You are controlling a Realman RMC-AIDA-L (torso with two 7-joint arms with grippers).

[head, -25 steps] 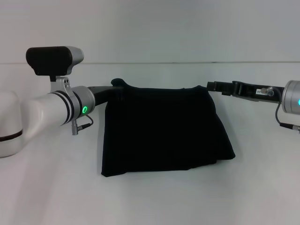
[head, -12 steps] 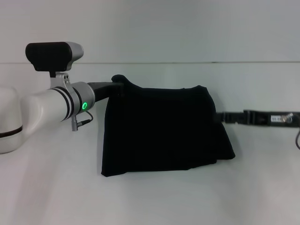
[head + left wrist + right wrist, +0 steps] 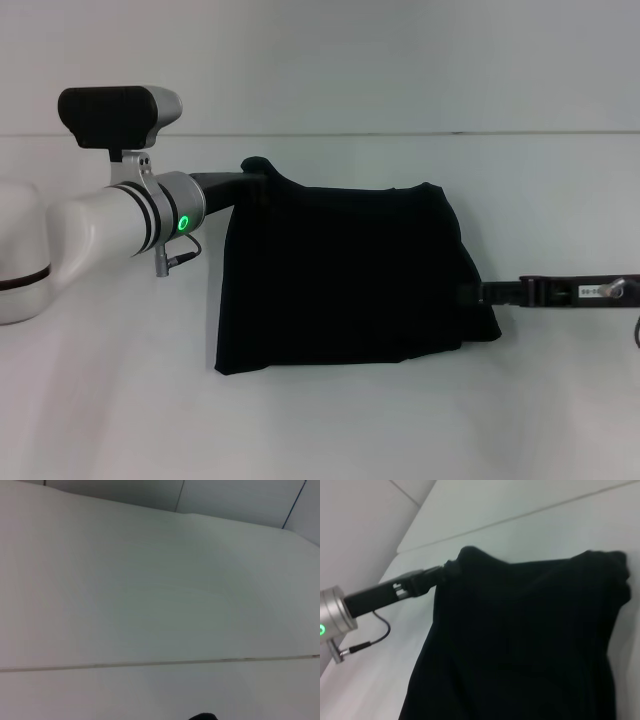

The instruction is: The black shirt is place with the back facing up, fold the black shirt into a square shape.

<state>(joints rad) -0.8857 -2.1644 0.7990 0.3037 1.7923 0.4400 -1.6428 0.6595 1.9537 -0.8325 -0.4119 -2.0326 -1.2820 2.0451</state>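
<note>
Black shirt [image 3: 345,275] lies folded on the white surface [image 3: 330,430], centre of the head view, as a rough trapezoid: narrower along the 12 o'clock edge, wider toward 6 o'clock. Its 5 o'clock corner juts out past the rest of the hem. A small bunched peak of fabric rises at the 11 o'clock corner.

Left end effector [image 3: 250,178] sits at that 11 o'clock corner, reaching in from 9 o'clock; its tip meets the raised fabric. The right wrist view shows the same contact, with the black finger body running into the bunched corner. Fingers appear pinched on the shirt there, though the tips themselves are buried in black cloth. The left arm's white forearm with its green indicator light [image 3: 183,223] lies at 9 o'clock of the shirt.

Right end effector [image 3: 478,293] comes in low from 3 o'clock, its tip touching the shirt's right edge near the 4 o'clock corner. Whether its fingers are spread or pressed together cannot be told.

Left wrist view shows bare surface and wall, with a small bit of the black shirt at the bottom edge.
</note>
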